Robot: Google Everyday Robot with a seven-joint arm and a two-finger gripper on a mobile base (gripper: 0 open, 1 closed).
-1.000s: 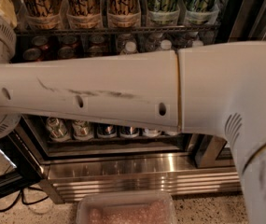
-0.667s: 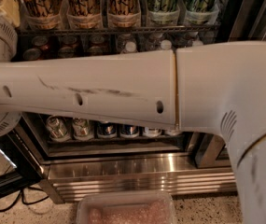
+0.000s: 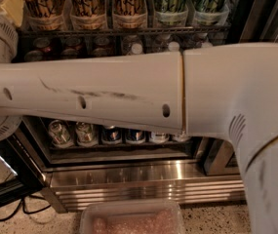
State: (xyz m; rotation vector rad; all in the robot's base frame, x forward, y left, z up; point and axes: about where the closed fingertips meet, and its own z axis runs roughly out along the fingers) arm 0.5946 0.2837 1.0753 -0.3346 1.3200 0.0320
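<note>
Arm (image 3: 129, 91) lies level across the open fridge (image 3: 143, 184), gripper out of frame past the left edge, its grip not to be told; cans (image 3: 99, 133) stand on the lower shelf just beneath the arm, so slow, level travel clear of the bottles (image 3: 129, 4) above seems wisest.

I see both levels stocked.
Tall cans (image 3: 86, 4) stand on the upper wire shelf (image 3: 129, 31); short cans (image 3: 86, 133) line the lower shelf (image 3: 124, 151).
</note>
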